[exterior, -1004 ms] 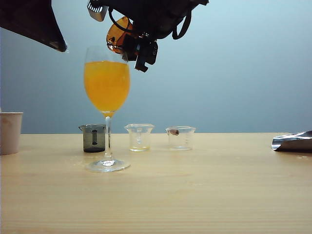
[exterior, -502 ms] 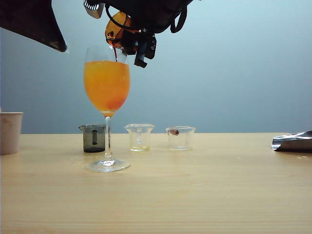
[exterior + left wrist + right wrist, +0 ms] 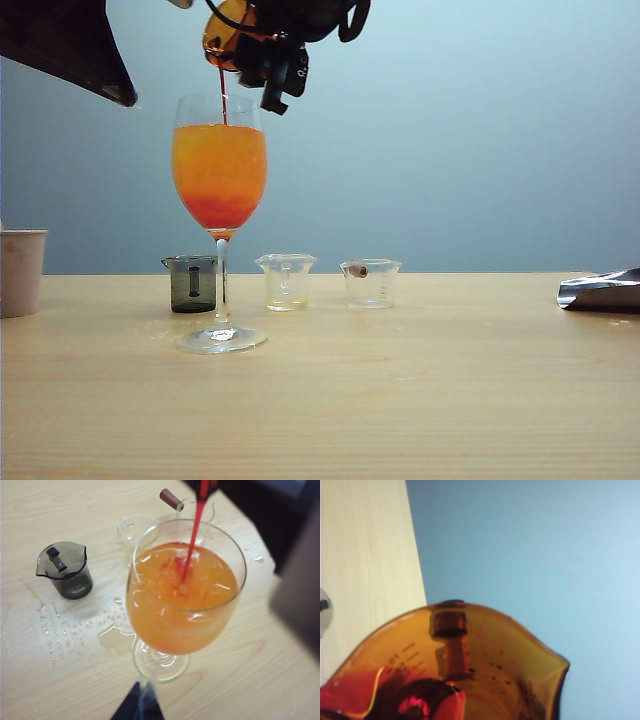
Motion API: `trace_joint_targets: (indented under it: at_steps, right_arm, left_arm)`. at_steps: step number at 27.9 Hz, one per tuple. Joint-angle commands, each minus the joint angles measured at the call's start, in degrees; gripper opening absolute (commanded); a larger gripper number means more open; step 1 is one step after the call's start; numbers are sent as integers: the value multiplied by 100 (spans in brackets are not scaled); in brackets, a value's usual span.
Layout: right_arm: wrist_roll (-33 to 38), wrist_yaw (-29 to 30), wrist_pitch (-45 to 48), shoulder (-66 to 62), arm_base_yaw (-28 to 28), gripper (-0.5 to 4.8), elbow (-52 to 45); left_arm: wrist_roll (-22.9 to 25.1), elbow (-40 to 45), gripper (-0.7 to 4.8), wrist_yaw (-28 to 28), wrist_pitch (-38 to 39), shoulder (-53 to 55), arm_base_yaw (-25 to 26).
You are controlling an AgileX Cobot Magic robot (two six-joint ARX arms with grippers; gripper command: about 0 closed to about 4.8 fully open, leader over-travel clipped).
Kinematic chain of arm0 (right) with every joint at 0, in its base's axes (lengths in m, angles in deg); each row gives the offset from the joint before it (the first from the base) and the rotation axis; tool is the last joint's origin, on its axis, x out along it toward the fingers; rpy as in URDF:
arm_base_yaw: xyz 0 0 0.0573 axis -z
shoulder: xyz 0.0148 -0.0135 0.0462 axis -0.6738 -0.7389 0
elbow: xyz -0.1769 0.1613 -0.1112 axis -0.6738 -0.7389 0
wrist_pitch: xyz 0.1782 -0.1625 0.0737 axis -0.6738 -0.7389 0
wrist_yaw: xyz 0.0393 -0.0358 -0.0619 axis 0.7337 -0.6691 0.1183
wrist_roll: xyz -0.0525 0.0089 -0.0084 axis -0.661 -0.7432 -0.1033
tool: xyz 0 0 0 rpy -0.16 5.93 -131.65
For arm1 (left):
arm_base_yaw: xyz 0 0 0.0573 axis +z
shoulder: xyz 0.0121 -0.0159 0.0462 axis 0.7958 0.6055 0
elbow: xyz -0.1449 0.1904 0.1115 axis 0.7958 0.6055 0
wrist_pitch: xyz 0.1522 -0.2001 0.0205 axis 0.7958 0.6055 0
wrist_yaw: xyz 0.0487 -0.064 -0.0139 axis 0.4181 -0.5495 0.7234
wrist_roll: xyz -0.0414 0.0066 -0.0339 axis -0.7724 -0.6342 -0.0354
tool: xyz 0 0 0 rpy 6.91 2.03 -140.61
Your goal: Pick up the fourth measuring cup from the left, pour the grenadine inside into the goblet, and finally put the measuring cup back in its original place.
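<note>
High over the goblet, my right gripper [image 3: 256,58] is shut on the fourth measuring cup [image 3: 224,38], an amber-brown cup tipped steeply with its lip down. A thin red stream of grenadine [image 3: 222,98] falls from the lip into the goblet [image 3: 220,170], whose orange juice has a red layer at the bottom. The right wrist view is filled by the cup [image 3: 470,670] with red syrup pooled at its lip. The left wrist view looks down on the goblet [image 3: 185,595] and the stream [image 3: 192,540]. My left gripper [image 3: 141,702] is shut and empty, hanging well above the table, off to the left of the goblet's rim.
Behind the goblet stand a smoky grey cup [image 3: 192,283] and two clear cups [image 3: 286,281] [image 3: 370,283]. A paper cup [image 3: 20,272] is at the left edge, crumpled foil [image 3: 600,290] at the right. Spilled droplets [image 3: 115,635] wet the table [image 3: 60,680] by the goblet's foot.
The right gripper has risen and shifted left, tipping the cup further. The pour began, and the red layer in the goblet has grown. The left arm kept still.
</note>
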Motion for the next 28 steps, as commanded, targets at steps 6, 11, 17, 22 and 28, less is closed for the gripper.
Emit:
trace_joint_targets:
  at_steps: [6, 11, 17, 22, 28]
  right_arm:
    - [-157, -72, 57, 151, -79, 166, 31]
    - [-181, -72, 9, 173, -79, 166, 31]
    - [-339, -72, -33, 186, -76, 166, 31]
    - [-474, -70, -55, 212, -79, 166, 31]
    - [-474, -74, -68, 251, -90, 166, 31]
  left_arm:
    - [17, -9, -6, 17, 44, -11, -11]
    - [17, -9, -5, 17, 44, -11, -11]
    - [17, -9, -6, 17, 46, -11, -11]
    - [17, -9, -6, 17, 46, -11, -11]
    - [17, -9, -6, 17, 57, -11, -11]
